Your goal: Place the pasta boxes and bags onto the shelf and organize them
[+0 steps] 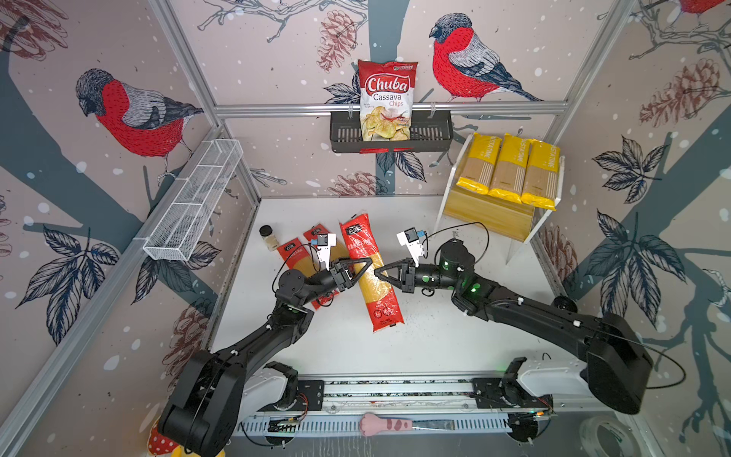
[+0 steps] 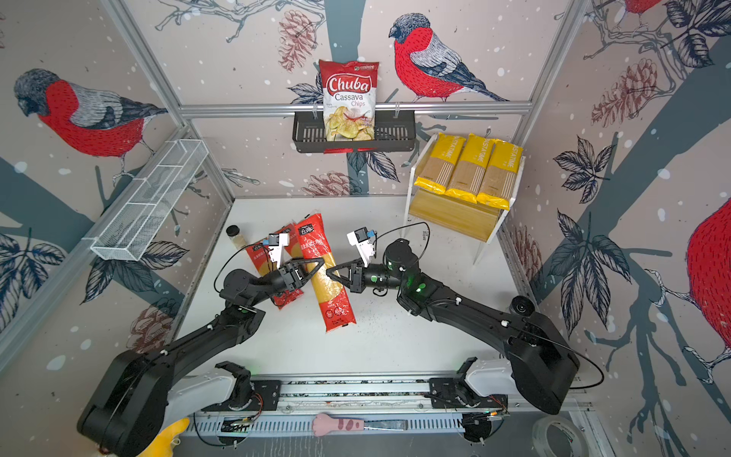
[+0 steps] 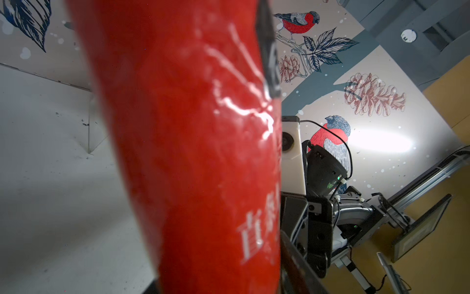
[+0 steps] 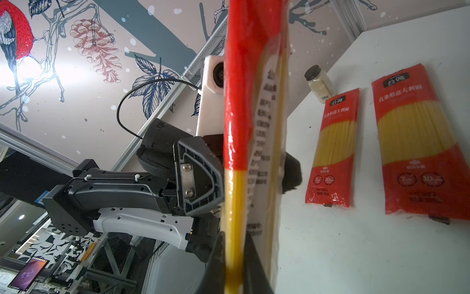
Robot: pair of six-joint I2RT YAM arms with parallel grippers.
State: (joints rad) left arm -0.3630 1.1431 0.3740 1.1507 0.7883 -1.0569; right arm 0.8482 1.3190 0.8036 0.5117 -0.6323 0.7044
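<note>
Packet (image 1: 383,302) seemingly pinched in right gripper (image 1: 376,272)

Both the left arm (image 1: 253,344) and right arm (image 1: 534,316) were chunky matte black, with white shells (image 1: 553,376) at the base and little white zip ties (image 4: 137,177) along the links. Each wrist carried a white camera block (image 1: 411,241) with a blue plug and a looping black cable (image 4: 118,113), and green lights (image 1: 473,285) glowed on the right one. The fingers (image 4: 201,163) were black ribbed triangles with two silver screws (image 4: 187,167).
</note>
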